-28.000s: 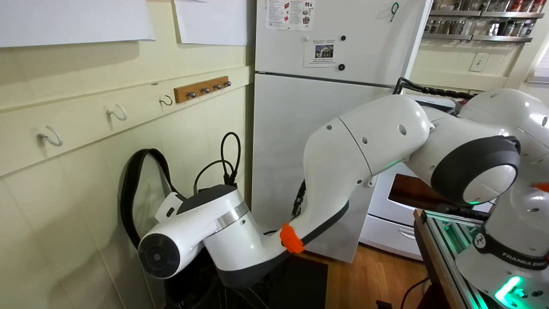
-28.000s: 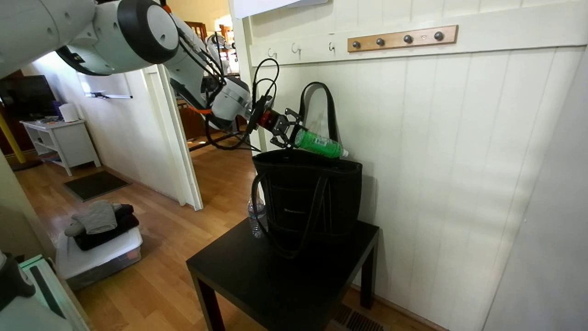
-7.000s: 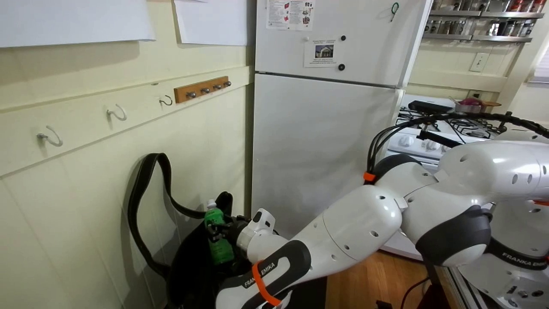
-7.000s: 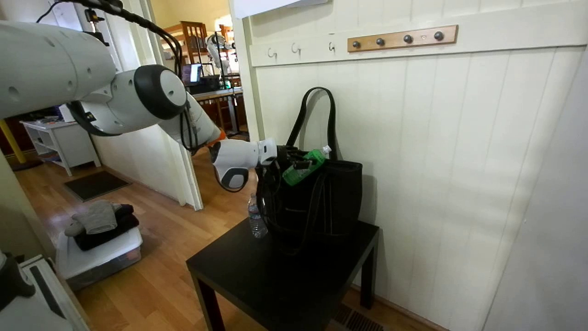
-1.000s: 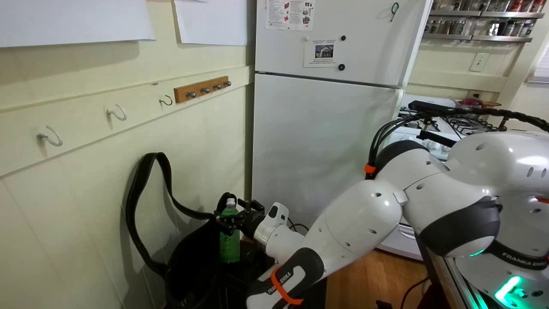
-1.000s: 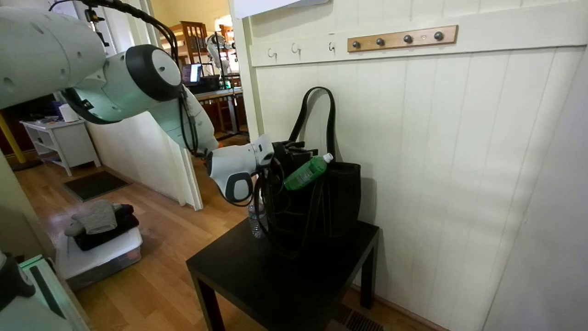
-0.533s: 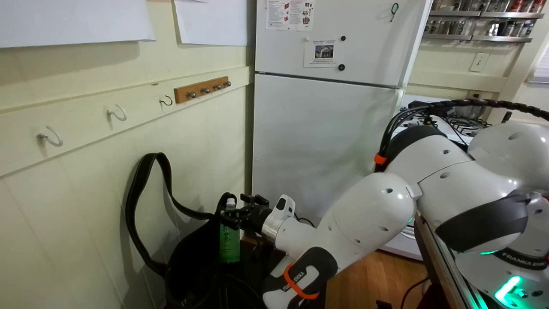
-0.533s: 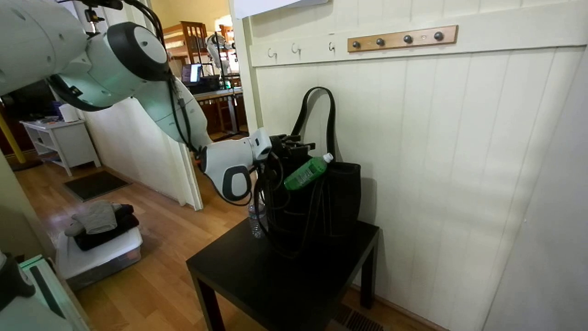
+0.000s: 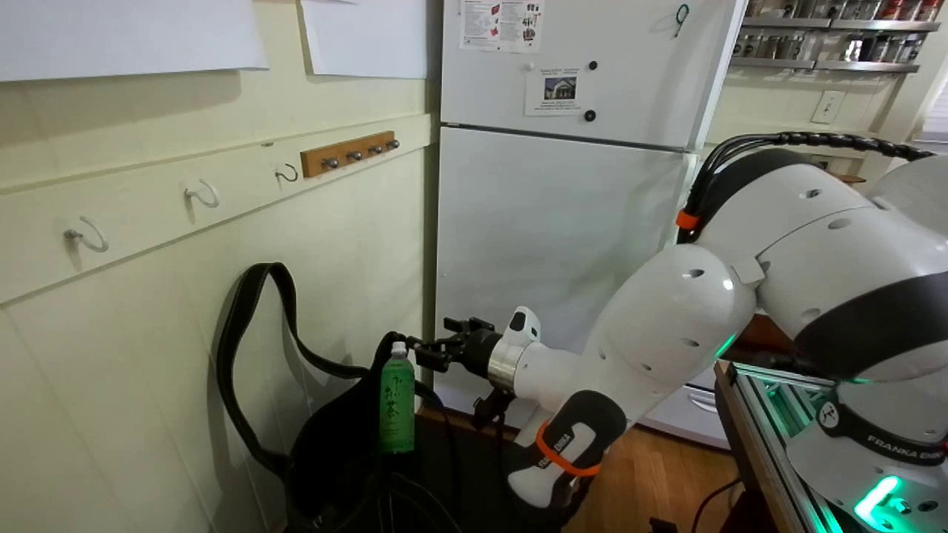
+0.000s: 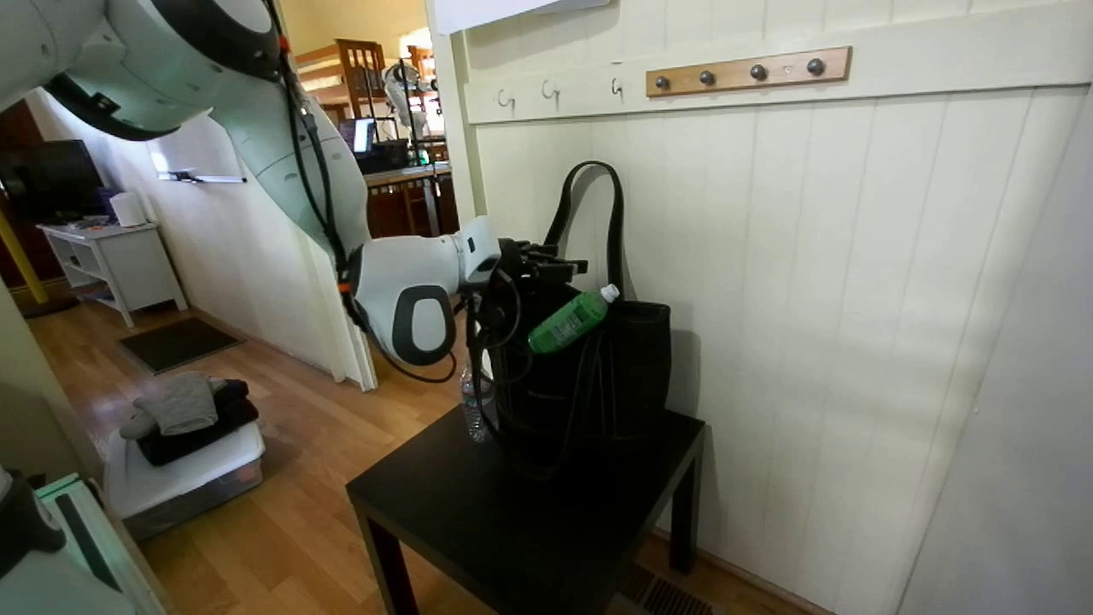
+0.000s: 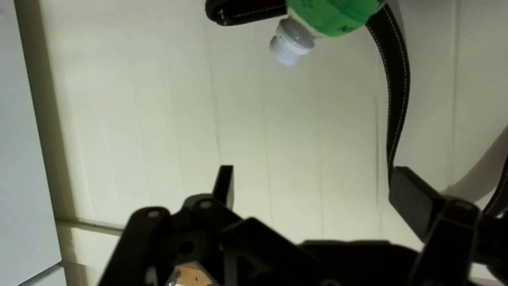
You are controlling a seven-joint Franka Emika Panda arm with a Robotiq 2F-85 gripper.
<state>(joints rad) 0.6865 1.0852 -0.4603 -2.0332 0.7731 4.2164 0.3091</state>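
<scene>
Standing nearly upright in an exterior view, the green bottle (image 9: pixel 398 411) shows at the mouth of a black bag (image 9: pixel 326 451), white cap (image 9: pixel 399 349) uppermost, long axis close to vertical. The end effector (image 9: pixel 432 340) is just to the picture's right of that cap, about level with it; whether they touch cannot be told from this angle. Characters run down the bottle's green label, not legible here. The robot's base band (image 9: pixel 881 444) reads FRANKA and the start of a second word; sheets (image 9: pixel 554 92) on the refrigerator (image 9: pixel 548 222) carry print too small to make out.

In an exterior view with the dark bench (image 10: pixel 529 538) under the bag, the bottle lies below the end effector, slanting, its cap up and pointing away from the arm (image 10: pixel 290 162). A clear bottle (image 10: pixel 476 414) is on the bench just beside the bag.

In the wrist view, upside down to the room, the fingers (image 11: pixel 414 202) are spread wide and pinch nothing. The bottle's neck is near the top edge, apart from both, beside a black strap (image 11: pixel 397 87); a scrap of lettering seems to begin with N.
</scene>
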